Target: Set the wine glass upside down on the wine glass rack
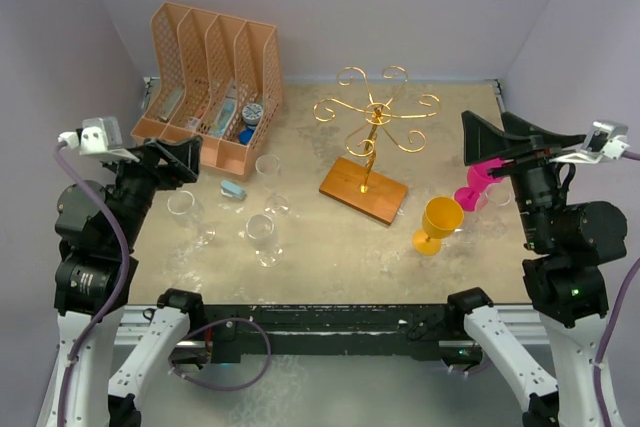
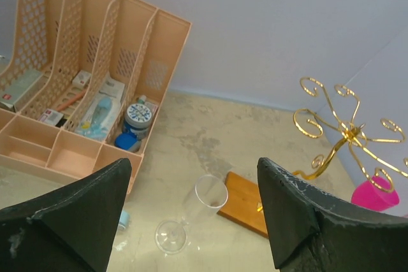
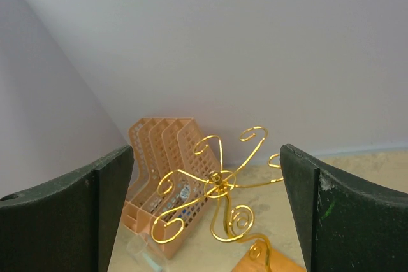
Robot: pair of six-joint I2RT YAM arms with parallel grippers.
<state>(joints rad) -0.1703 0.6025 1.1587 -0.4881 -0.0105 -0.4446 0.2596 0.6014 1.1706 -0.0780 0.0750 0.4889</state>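
Observation:
The gold wire wine glass rack (image 1: 375,112) stands on its brown wooden base (image 1: 363,190) at the table's middle; no glass hangs on it. A yellow wine glass (image 1: 438,223) and a pink one (image 1: 474,187) stand right of it. Several clear wine glasses (image 1: 264,237) stand left of it. My left gripper (image 1: 170,159) is open and empty, raised at the left; in its wrist view (image 2: 194,170) a clear glass (image 2: 203,200) stands below the jaws. My right gripper (image 1: 505,137) is open and empty, raised above the pink glass, facing the rack (image 3: 220,179).
An orange plastic file organizer (image 1: 212,82) holding small items stands at the back left; it also shows in the left wrist view (image 2: 95,93) and the right wrist view (image 3: 166,151). A small blue item (image 1: 233,189) lies near the clear glasses. Walls enclose three sides.

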